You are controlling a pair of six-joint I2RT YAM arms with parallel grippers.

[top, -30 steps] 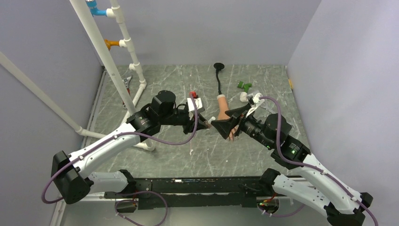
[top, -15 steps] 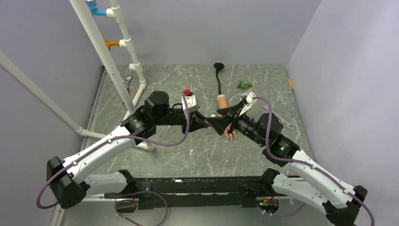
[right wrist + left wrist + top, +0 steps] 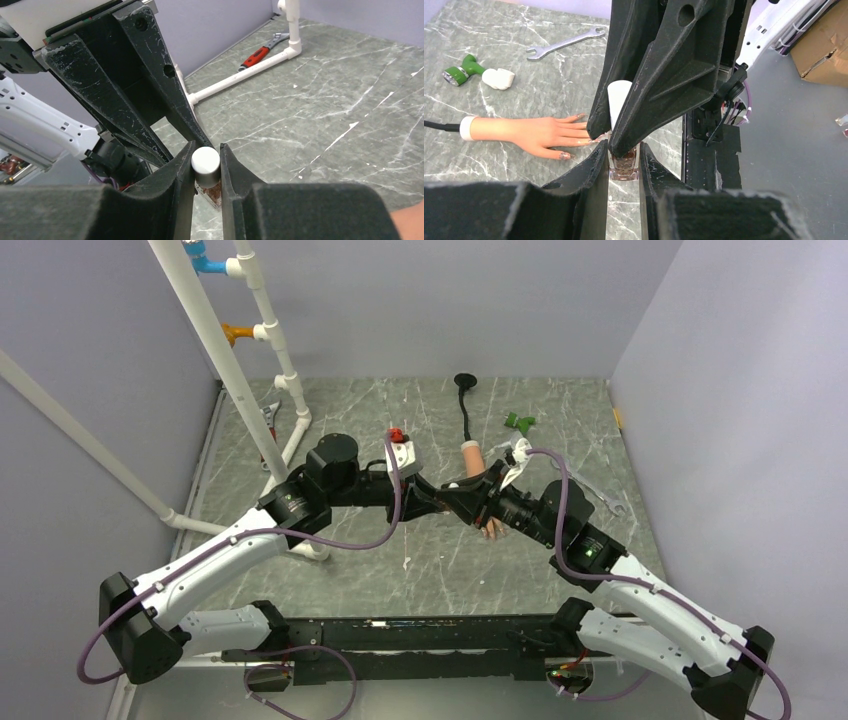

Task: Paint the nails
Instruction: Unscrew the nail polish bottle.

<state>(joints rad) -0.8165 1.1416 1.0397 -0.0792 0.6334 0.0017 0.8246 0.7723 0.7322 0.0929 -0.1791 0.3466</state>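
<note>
The peach mannequin hand [image 3: 531, 135] lies flat on the marble table, fingers toward my grippers; its nails [image 3: 565, 156] show glittery paint. A small brown bottle [image 3: 624, 170] is held above the table with my left gripper [image 3: 623, 152] shut on its body. My right gripper [image 3: 206, 150] comes from the opposite side and is shut on the bottle's white cap [image 3: 205, 160]. In the top view the two grippers, left [image 3: 440, 502] and right [image 3: 462, 502], meet tip to tip just left of the hand [image 3: 470, 458], whose fingers are partly hidden by the right arm.
A silver wrench [image 3: 566, 42] and a green-handled tool with a white piece [image 3: 466, 67] lie beyond the hand. A white pipe frame [image 3: 255, 370] stands at the left, a red-handled wrench [image 3: 257, 52] beside its foot. A black stalk [image 3: 465, 405] runs back from the hand's cuff.
My right gripper has moved left onto the bottle's cap and gone from open to shut on it. The left arm shifted slightly, still holding the bottle.
</note>
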